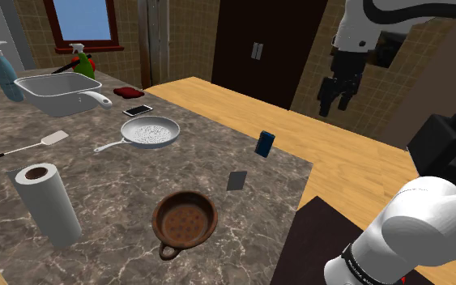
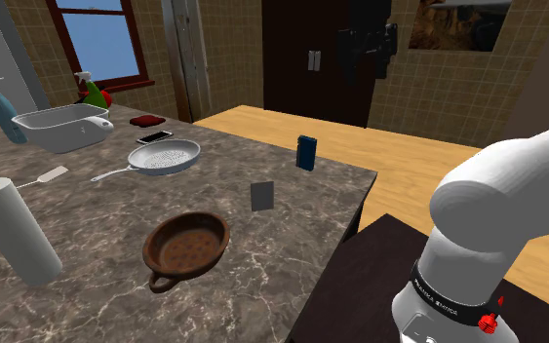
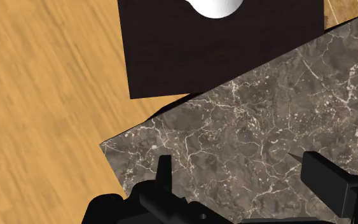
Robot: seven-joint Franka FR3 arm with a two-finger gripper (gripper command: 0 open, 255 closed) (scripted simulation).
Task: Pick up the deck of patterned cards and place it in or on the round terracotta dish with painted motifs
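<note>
A small blue deck of cards (image 1: 264, 143) (image 2: 306, 153) stands upright near the marble counter's edge, on the shoulder view's right. The round brown dish (image 1: 185, 220) (image 2: 186, 244), with a dotted inside and a small handle, rests on the counter nearer the camera. My black gripper (image 1: 335, 107) (image 2: 365, 58) hangs high in the air beyond the counter's edge, over the wooden floor and well away from both. In the wrist view my gripper (image 3: 244, 184) is open with nothing between its fingers, above the counter's corner (image 3: 266, 140).
A flat grey card-like slab (image 1: 236, 180) stands between deck and dish. On the counter are also a paper towel roll (image 1: 48, 202), a white pan (image 1: 149, 131), a phone (image 1: 138, 110), a spatula (image 1: 31, 147) and a white basin (image 1: 56, 93). The dark stand (image 1: 323, 243) adjoins the counter.
</note>
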